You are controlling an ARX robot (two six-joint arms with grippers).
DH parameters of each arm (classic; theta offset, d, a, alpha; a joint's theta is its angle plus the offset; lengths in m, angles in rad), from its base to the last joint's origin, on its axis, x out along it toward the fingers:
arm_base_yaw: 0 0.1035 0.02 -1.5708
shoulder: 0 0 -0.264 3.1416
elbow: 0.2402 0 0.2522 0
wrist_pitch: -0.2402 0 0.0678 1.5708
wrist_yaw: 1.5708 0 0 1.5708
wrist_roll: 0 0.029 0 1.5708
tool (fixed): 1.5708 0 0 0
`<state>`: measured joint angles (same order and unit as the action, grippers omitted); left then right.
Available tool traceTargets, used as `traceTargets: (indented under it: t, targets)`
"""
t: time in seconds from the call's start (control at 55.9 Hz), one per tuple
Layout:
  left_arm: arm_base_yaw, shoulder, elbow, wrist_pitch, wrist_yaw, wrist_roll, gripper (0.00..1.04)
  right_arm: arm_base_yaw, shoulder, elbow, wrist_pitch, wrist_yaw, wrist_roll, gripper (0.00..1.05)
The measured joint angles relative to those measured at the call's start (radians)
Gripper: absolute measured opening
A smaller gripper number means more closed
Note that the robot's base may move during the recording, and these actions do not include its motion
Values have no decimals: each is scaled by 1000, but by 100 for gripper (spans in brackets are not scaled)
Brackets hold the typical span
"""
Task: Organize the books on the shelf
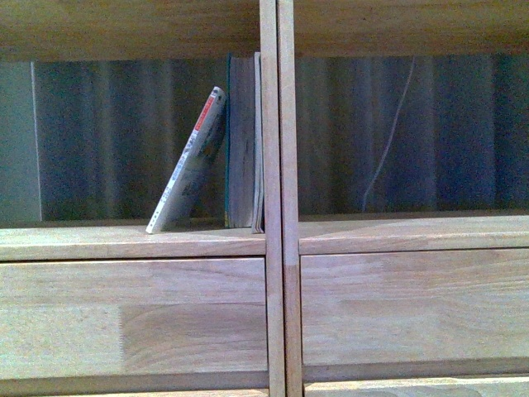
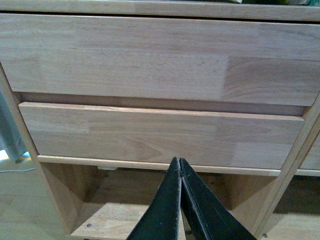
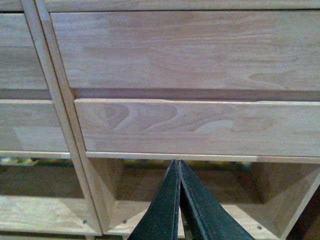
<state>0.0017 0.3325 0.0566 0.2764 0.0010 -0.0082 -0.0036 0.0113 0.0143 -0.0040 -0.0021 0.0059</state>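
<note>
White softcover point(image 1: 192, 165) leaning right against upright teal book point(image 1: 240, 141), left shelf point(image 1: 132, 242) compartment. Drawer panels point(image 2: 160, 55) below. Left gripper point(image 2: 180, 165) and right gripper point(image 3: 179, 166) jaws closed, empty.

The right pincer point(image 3: 179, 165) (tips pressed together) points at the shelf's point(image 3: 60, 115) plank-fronted drawer panels point(image 3: 200, 127).

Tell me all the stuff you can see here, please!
Shelf: one, light wood, two columns side by side, drawer panels below the open compartments.
White book: one, white with a red spine mark, left compartment, leaning right against the teal book.
Teal book: one, teal cover with tan page edges, upright against the centre divider.
Cable: one, pale, hanging behind the right compartment.
Left gripper: one, black, shut, empty, facing the lower drawer panels.
Right gripper: one, black, shut, empty, facing the lower drawer panels.
</note>
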Motion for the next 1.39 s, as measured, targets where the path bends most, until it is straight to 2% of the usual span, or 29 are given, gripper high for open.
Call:
traceTargets:
  t: [0.554,0.679,0.876,0.912,1.091,1.395]
  targets:
    - [0,-155,-45,-98,-1,0,3,0,-5,0,0,-2,0,3]
    - [0,-298,-45,-263,-1,2,3,0,-5,0,0,-1,0,3]
    - [0,-326,-45,-274,-1,2,3,0,-5,0,0,-1,0,3]
    - [0,-326,-45,-274,-1,1,3,0,-5,0,0,-1,-1,6]
    - [0,-326,-45,-275,-1,1,40,0,-5,0,0,-1,-2,42]
    - [0,-326,-45,-275,-1,1,89,0,-5,0,0,-1,-1,89]
